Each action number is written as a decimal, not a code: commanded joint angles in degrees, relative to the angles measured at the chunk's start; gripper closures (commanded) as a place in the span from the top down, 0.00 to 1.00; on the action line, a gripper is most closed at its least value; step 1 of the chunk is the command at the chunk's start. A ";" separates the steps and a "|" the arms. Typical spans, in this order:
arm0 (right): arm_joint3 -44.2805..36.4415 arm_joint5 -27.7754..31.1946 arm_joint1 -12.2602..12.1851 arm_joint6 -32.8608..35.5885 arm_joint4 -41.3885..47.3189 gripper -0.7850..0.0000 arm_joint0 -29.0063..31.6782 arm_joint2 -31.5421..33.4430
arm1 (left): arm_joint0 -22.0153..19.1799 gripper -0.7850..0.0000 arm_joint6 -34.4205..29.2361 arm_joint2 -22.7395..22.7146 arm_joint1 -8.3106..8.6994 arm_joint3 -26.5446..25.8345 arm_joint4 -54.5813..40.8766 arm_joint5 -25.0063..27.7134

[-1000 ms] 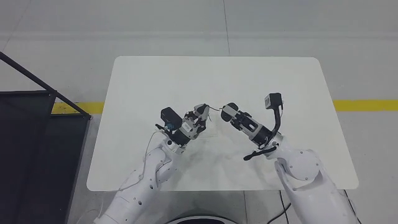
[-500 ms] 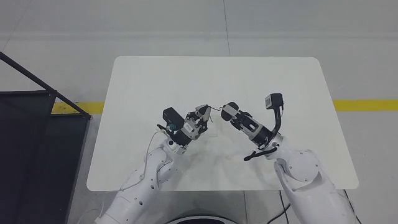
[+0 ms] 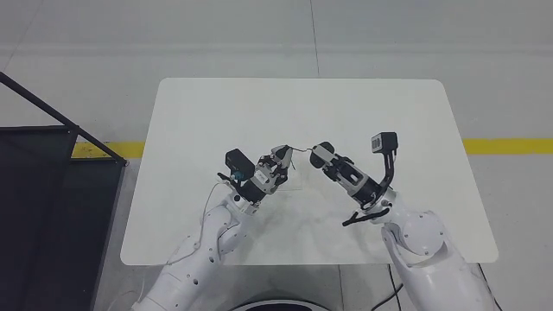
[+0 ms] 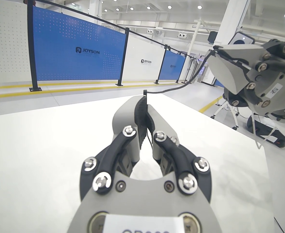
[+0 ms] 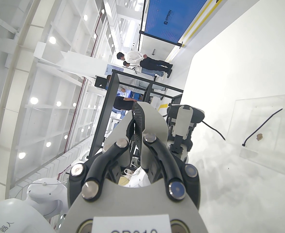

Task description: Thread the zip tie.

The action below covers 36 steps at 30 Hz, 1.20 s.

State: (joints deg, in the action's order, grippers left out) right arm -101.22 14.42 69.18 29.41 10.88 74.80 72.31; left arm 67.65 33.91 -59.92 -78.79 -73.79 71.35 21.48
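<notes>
Between the left pincer (image 3: 282,152) and the right pincer (image 3: 314,152), above the white tabletop (image 3: 389,112), a thin black zip tie (image 3: 298,149) is being held in a shallow sag. One end is being clamped by the left pincer (image 4: 143,105), whose pads are being pressed together on it. The zip tie (image 4: 171,90) is bending sharply just past those fingertips. From there the strap is being carried through open air to the right pincer (image 4: 216,49), where its other end is being pinched at the very tips of the clenched fingers. Both pincers are being held tip toward tip, near each other but apart, clear of the tabletop (image 4: 48,134). In the right wrist view the right pincer (image 5: 136,109) is being shown clenched. Beyond its fingertips a clear plastic box (image 5: 273,151) is lying on the tabletop, with a second black tie (image 5: 262,127) seen through it. Whether that tie is inside or beneath the box cannot be told.
</notes>
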 commanded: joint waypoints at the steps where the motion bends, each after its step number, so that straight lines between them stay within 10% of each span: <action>1: 0.10 0.15 0.01 0.12 0.14 0.00 -0.01 0.00 | 0.00 0.00 -0.03 -0.01 -0.02 0.01 -0.03 0.14; 36: 0.80 0.11 0.21 0.82 -0.31 0.00 -0.91 -0.87 | 0.35 0.00 -0.54 -0.83 -0.38 0.07 -6.42 6.41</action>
State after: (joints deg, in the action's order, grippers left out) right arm -100.42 14.55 69.38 30.21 10.64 73.89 71.45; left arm 67.99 33.47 -60.69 -79.17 -73.70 65.29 27.60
